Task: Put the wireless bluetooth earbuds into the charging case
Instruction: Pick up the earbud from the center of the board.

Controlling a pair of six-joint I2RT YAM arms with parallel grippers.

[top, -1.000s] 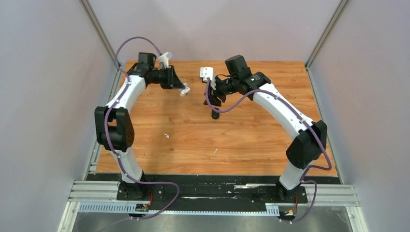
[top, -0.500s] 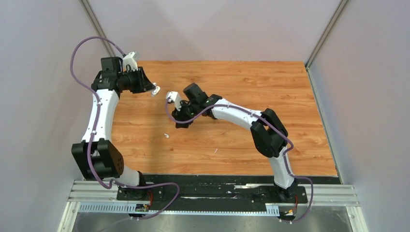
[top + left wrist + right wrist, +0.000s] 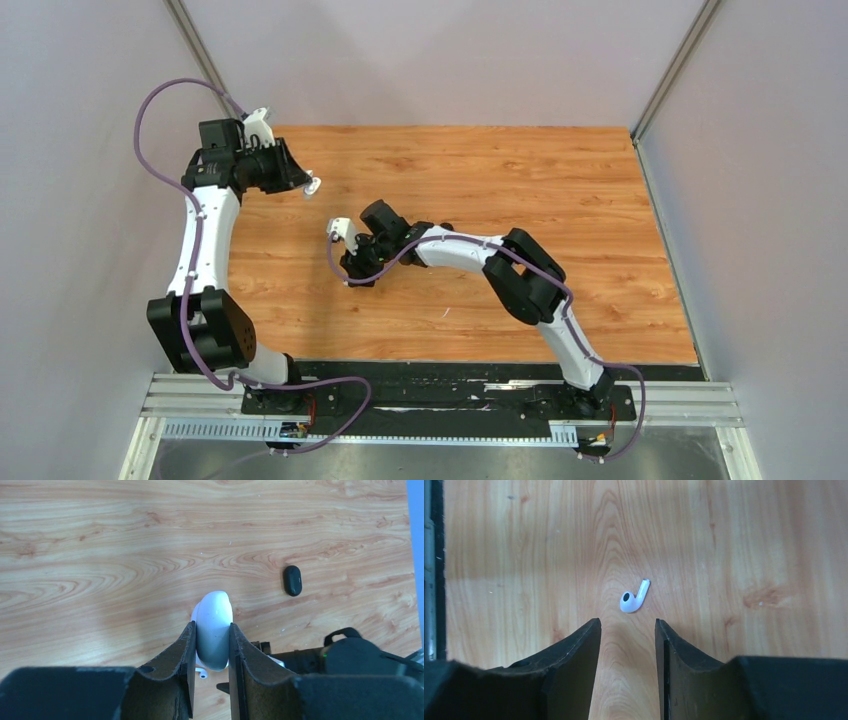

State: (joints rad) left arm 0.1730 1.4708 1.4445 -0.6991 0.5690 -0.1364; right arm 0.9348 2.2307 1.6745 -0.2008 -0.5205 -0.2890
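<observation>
Wood tabletop (image 3: pixel 560 200) fills the grey-walled booth. Our left fingers (image 3: pixel 189 635) pinch the white case (image 3: pixel 214 625) aloft near the far left edge, and our right fingers (image 3: pixel 586 640) stand spread just above a white earbud (image 3: pixel 633 597) lying flat. We judge that an off-centre close could flick that tiny curved bud away or clamp its stem crookedly.

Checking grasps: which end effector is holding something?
The left end effector, shut on the white charging case; the right end effector stands open and empty, facing a white earbud.
</observation>
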